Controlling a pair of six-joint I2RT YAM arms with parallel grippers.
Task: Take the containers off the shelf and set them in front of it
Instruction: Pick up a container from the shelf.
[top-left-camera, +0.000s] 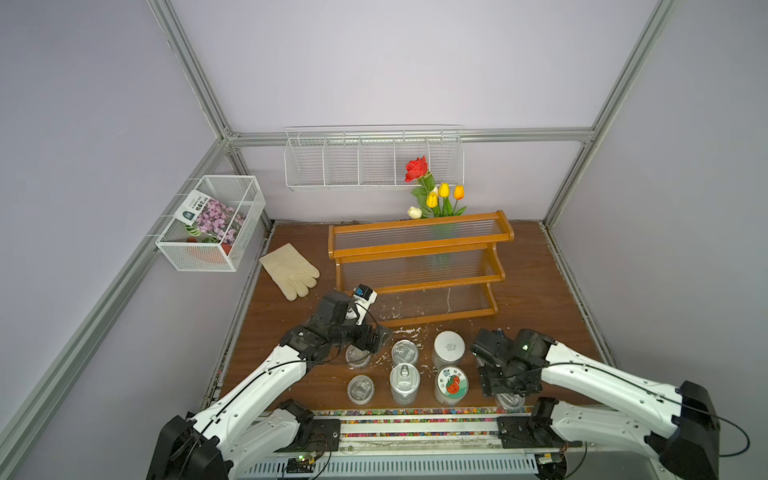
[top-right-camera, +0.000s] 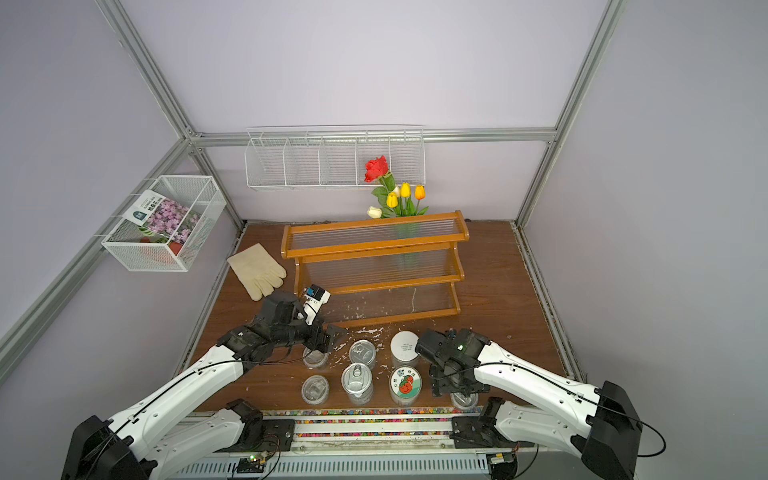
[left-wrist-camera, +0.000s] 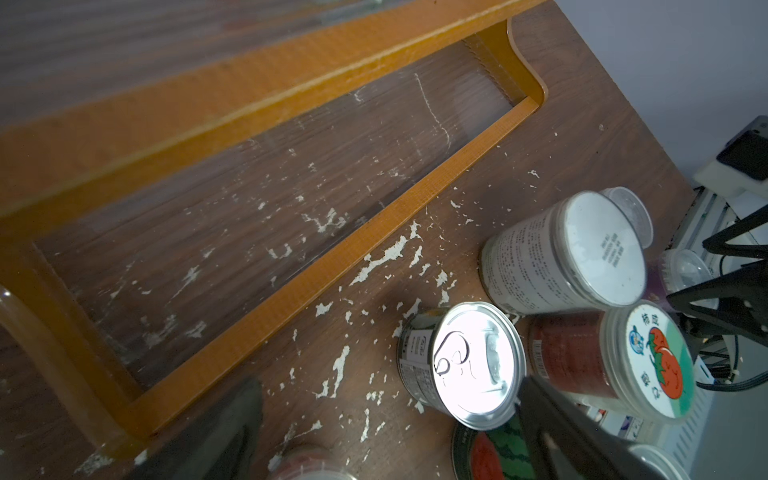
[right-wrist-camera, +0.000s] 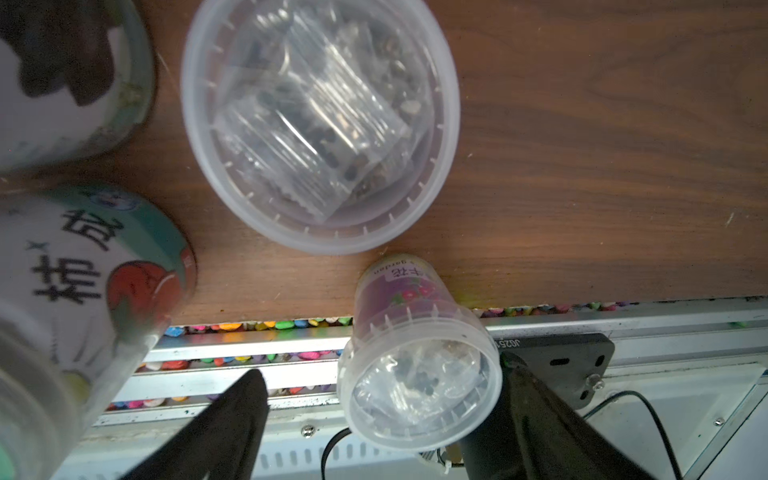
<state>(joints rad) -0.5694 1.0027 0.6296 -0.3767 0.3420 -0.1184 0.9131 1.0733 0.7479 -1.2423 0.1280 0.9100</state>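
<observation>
The shelf (top-left-camera: 419, 246) stands with all three tiers bare in both top views. In front of it stand two silver tins (top-left-camera: 404, 352) (top-left-camera: 404, 383), a white-lidded jar (top-left-camera: 449, 347), a jar with a red-fruit lid (top-left-camera: 451, 384) and a clear cup (top-left-camera: 360, 389). My left gripper (top-left-camera: 376, 338) (left-wrist-camera: 388, 384) is open above another clear cup (top-left-camera: 356, 357). My right gripper (top-left-camera: 507, 388) (right-wrist-camera: 384, 372) is open around a purple-labelled clear cup (right-wrist-camera: 415, 361) standing at the table's front edge. One finger is apart from it. A further clear cup (right-wrist-camera: 320, 124) stands just beyond.
A cream glove (top-left-camera: 291, 270) lies left of the shelf. Flowers (top-left-camera: 436, 195) rise behind it. A white wire rack (top-left-camera: 374, 162) and a mesh basket (top-left-camera: 212, 224) hang on the walls. White flakes (left-wrist-camera: 386, 253) litter the table. A metal rail (right-wrist-camera: 623, 328) borders the front edge.
</observation>
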